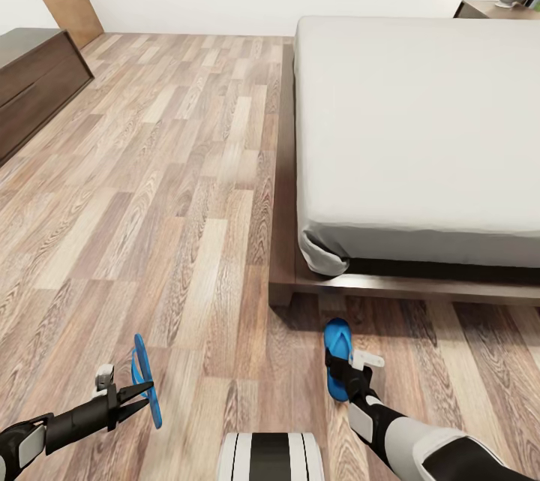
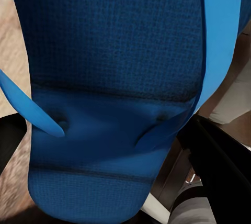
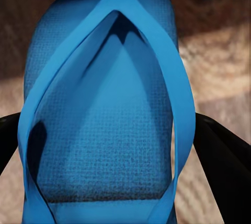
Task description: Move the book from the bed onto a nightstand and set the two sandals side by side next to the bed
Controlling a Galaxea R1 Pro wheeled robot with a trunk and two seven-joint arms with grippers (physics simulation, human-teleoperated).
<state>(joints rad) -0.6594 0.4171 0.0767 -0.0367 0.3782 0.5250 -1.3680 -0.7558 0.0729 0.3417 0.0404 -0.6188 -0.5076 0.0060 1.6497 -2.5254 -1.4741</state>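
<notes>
Gripping one blue sandal on edge, the left gripper is clamped on it low over the plank floor, well left of the bed; the left wrist view shows its sole between the dark fingers. Farther right, the right gripper is closed on the second sandal, flat and strap-up just before the bed's foot corner, its strap seen close up. A nightstand stands by the bed's far right.
</notes>
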